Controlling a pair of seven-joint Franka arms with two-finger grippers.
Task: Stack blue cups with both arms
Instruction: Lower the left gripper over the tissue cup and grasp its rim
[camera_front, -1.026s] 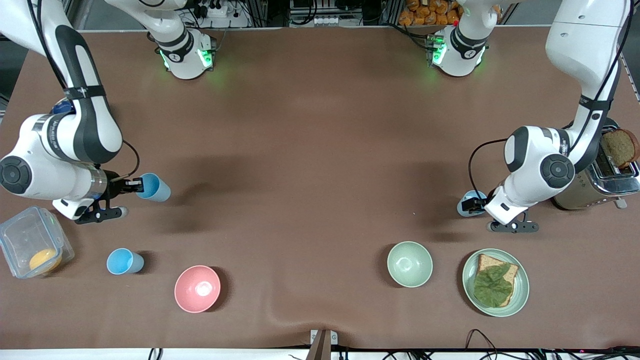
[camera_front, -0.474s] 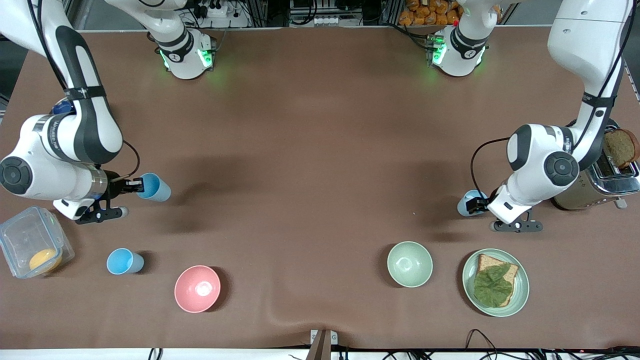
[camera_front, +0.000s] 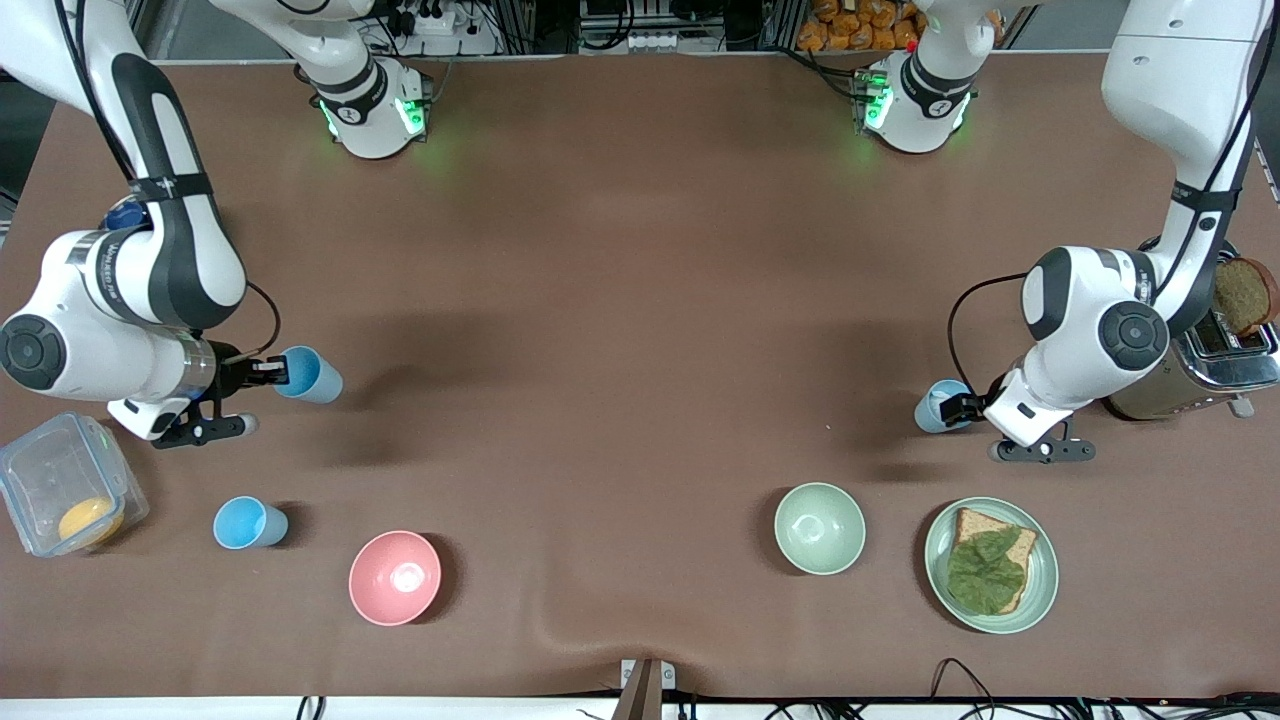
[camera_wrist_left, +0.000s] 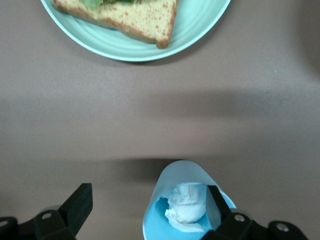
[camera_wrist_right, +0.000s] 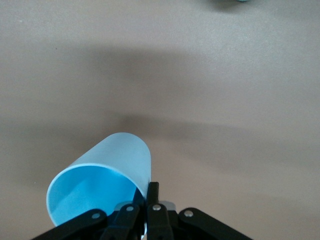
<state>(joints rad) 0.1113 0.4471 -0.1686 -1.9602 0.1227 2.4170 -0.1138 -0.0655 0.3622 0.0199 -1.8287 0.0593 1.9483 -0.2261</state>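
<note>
The right pincer (camera_front: 272, 372) is pinching one blue cup (camera_front: 308, 374) by its rim above the desk (camera_front: 620, 300), risking a slip, while the left pincer (camera_front: 958, 408) is straddling, wide open, another cup (camera_front: 935, 405) holding crumpled paper (camera_wrist_left: 186, 209) that could block nesting.

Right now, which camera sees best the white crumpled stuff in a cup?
The left wrist view: it looks into the cup and shows the white wad. The front view shows that cup too, but only a bit of the wad. The right wrist view shows neither.
</note>
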